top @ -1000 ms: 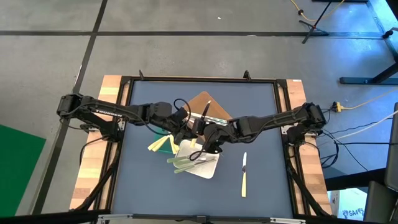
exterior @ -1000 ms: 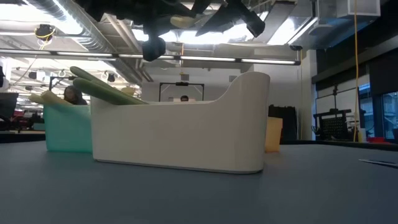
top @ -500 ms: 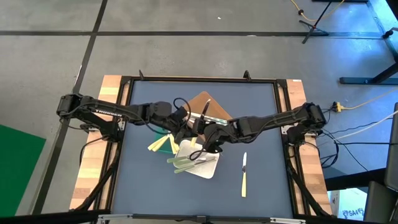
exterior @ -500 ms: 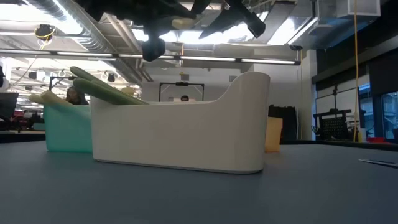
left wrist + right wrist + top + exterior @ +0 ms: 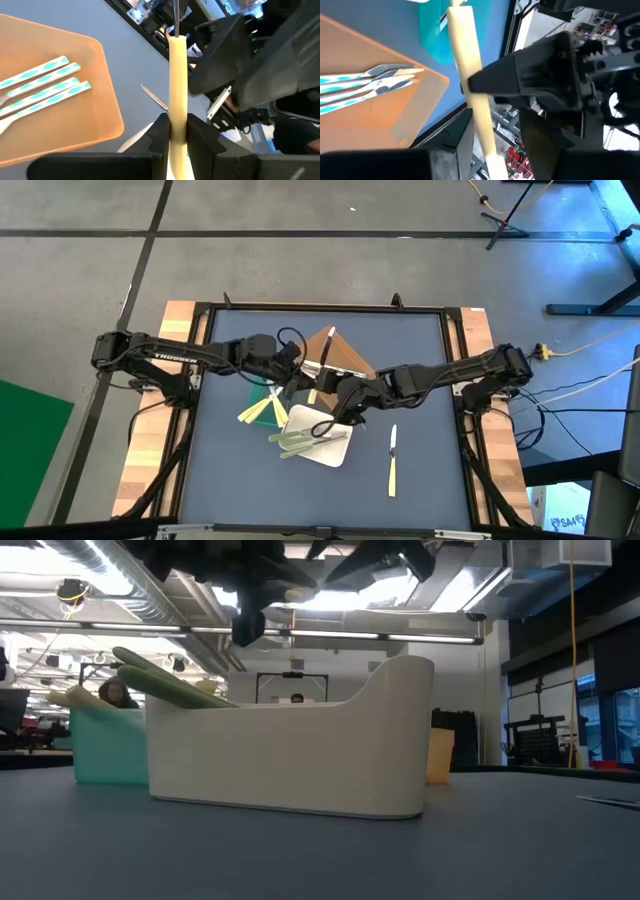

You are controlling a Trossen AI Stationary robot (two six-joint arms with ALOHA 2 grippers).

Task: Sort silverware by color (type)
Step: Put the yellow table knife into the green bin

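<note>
Both arms meet over the middle of the worktop. The left gripper is clamped on a pale yellow-handled piece of silverware, its metal end sticking out past the handle — can't tell if it's a fork, knife or spoon. The right gripper sits right at that same handle, fingers on either side of it, but whether they actually press on it I can't tell. From above, the piece hangs over the brown tray, its handle end towards the white tray.

Where the rest lies:
- the brown tray holds a few silvery-blue-handled pieces
- pale green-handled pieces lie in the white tray, poking out over its edge
- a couple of yellow handles stick out of the green tray — it's mostly hidden under the left arm
- one yellow-handled knife lies alone on the worktop, off to the right of the white tray
</note>
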